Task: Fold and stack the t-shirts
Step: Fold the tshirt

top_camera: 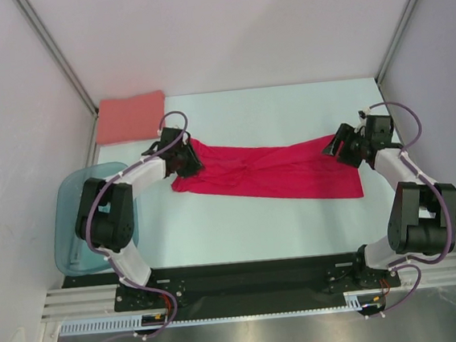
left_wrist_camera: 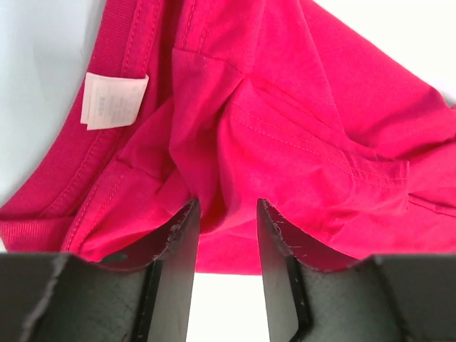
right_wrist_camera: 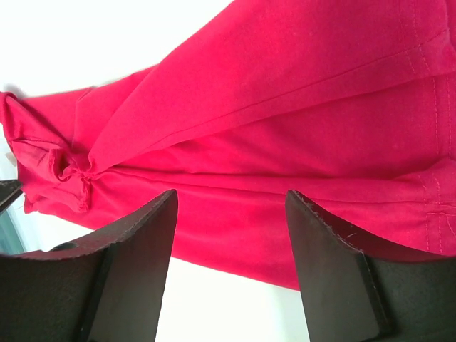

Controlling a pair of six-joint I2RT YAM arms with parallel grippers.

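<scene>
White surface (top_camera: 287, 113) boxed in by pale walls (top_camera: 223, 34) on three sides, with metal posts (top_camera: 55, 54) running up from the two far corners. We've got the red t-shirt (top_camera: 269, 173) pulled out long across the middle. It runs from near the left edge to near the right edge, lying flat and a bit twisted at its centre. The pink t-shirt (top_camera: 130, 117) sits folded in the far left corner, just apart from the red one. A teal tub (top_camera: 69, 214) hangs off the left edge toward the near left corner, partly covered by the left arm (top_camera: 107, 215) in the top view.

Room-wise, the whole far half behind the red shirt is bare. There's also a bare strip between the shirt and the near edge.

The left hand (left_wrist_camera: 226, 221) is at the shirt's left end, by the collar (left_wrist_camera: 117, 28) and its white label (left_wrist_camera: 114, 100). Its fingers stand apart with a fold of red cloth bulging into the gap, and we don't see them pinching it. The right hand (right_wrist_camera: 231, 206) is over the right end by the hem (right_wrist_camera: 442, 85). Its fingers are spread wide, with cloth beyond them and bare surface showing in the gap.

Hard to make out: from above, each hand covers its own end of the shirt, and we lose the sleeves in the folds. Both wrist views cut the shirt off at their borders. The label print is too small for us to read.
</scene>
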